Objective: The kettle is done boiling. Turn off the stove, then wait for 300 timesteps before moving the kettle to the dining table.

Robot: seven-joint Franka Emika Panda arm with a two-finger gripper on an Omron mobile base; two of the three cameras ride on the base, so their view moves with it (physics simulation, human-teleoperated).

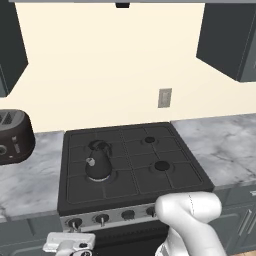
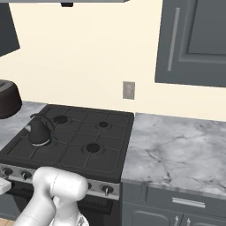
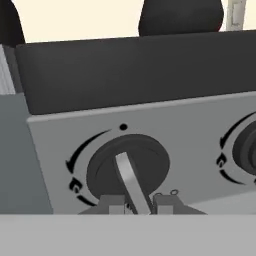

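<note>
Left base view: the kettle (image 1: 98,161) sits on the front-left burner of the stove (image 1: 131,165). Judged rigid and smooth-skinned, likely heavy if filled; the arched loop handle on top is the sound place to take hold. The gripper (image 1: 70,243) hangs low at the front strip, below the leftmost knob (image 1: 74,223), well apart from the kettle.

Right base view: kettle at the stove's left side, upright, spout toward the left.

Hand view: fingertips are nearly closed at the silver lever of the knob; whether they pinch it cannot be told.
</note>
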